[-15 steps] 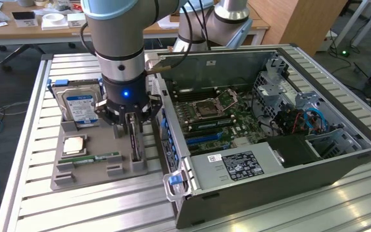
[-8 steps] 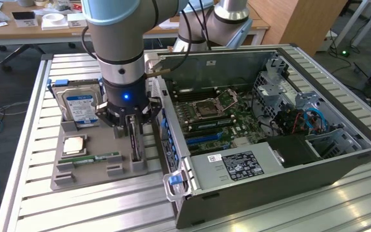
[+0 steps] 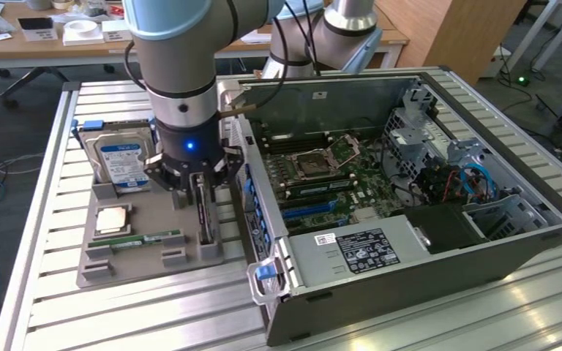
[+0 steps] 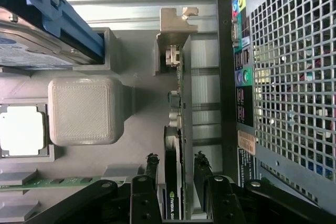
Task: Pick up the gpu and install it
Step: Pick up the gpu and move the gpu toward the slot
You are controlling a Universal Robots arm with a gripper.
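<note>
- The black two-fingered end effector point(image 3: 200, 191) point(image 4: 176, 169) sits low over the thin, black, rectangular gpu point(image 3: 205, 219) point(image 4: 173, 187). Its fingers point(image 4: 152, 167) are parted on either side, with narrow gaps showing.
- The gpu stands on edge in a grey plastic holder tray point(image 3: 105, 252), along the tray edge beside the open black computer case point(image 3: 379, 292).
- The tray lies on the slatted metal desk point(image 3: 144, 311).

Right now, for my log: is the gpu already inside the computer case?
No, the gpu stands on edge in the gray tray, outside the case.

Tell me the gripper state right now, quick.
Gripper: open, fingers straddling the upright gpu, a gap showing on each side.
</note>
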